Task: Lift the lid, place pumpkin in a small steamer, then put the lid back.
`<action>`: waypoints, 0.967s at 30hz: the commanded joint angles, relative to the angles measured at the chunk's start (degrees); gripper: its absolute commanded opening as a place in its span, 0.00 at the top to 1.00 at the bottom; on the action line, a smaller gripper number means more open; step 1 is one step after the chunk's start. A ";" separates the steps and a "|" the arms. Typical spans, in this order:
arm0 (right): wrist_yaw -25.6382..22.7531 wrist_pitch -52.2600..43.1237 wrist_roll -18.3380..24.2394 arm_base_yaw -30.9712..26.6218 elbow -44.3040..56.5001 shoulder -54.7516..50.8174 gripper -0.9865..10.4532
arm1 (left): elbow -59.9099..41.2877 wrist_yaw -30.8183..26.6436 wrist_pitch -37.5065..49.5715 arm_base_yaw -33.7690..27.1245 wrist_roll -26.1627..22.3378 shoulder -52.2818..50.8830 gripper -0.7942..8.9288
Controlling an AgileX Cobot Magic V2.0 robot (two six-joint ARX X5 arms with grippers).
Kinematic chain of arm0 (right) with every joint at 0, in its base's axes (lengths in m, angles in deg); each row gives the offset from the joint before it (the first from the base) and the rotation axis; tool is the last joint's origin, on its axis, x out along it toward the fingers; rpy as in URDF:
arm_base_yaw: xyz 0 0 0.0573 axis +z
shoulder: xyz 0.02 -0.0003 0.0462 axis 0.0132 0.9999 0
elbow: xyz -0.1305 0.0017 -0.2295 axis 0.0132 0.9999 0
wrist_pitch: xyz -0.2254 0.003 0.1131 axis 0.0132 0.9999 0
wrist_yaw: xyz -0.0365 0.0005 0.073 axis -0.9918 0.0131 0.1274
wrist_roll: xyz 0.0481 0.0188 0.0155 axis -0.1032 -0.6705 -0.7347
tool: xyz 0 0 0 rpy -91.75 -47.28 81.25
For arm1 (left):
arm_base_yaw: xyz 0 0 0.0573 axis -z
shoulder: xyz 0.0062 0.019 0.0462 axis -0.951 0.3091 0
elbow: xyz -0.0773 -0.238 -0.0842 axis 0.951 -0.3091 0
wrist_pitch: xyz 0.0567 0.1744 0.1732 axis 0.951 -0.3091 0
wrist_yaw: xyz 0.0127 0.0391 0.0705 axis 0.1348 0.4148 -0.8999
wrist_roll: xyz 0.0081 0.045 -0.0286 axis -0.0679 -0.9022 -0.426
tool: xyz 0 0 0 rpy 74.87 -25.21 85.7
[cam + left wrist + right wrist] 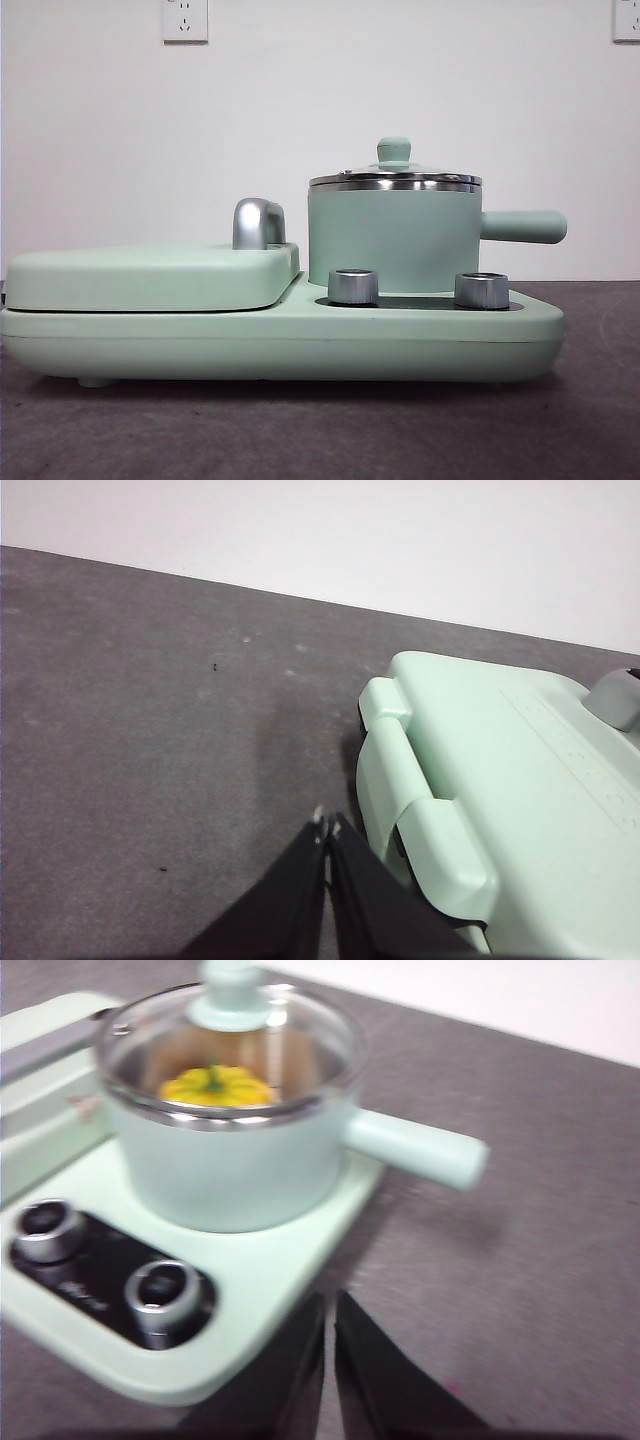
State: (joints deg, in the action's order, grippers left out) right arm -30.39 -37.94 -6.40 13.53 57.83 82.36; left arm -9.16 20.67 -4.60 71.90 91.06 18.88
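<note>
The right gripper (329, 1305) has its two black jaws pressed together with only a hairline gap, holding nothing, poised above the grey table (520, 1290) just off the front corner of the mint-green cooker base (270, 1260). The left gripper (327, 828) is likewise closed and empty, its tips over bare table beside the griddle cover (500, 780) at the far end of the appliance.

The small steamer (392, 238) stands upright on the base, behind two steel control knobs (353, 286). Its long axis runs through the stubby side handle (523, 227), which lies level and points to the right in the front view, away from the griddle cover (150, 275). The lid (394, 178) sits squarely on the steel rim, knob uppermost.

The right wrist view alone looks down through the glass lid (235, 1045) and reveals the pumpkin (218, 1087) resting inside the steamer (235, 1165), green stem upward; this picture is slightly blurred. The front view shows the pot wall only, so the pumpkin is hidden there, and neither gripper appears in it. The left wrist view shows neither steamer nor pumpkin.
</note>
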 commanded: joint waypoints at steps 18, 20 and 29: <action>-4.37 -9.35 -1.46 -10.03 20.72 -21.79 0.90 | -1.14 0.09 0.63 -0.04 -0.39 -0.11 0.91; -4.46 -9.51 -1.09 -10.38 20.72 -21.79 0.90 | -1.11 0.09 0.61 -0.04 -0.37 -0.11 0.91; -5.25 -9.97 -2.29 -10.82 20.70 -21.79 0.90 | -1.11 0.09 0.61 -0.04 -0.37 -0.11 0.91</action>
State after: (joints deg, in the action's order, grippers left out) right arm -35.57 -47.31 -7.64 2.62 78.14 60.65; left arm -9.16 20.69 -4.60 71.90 91.04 18.88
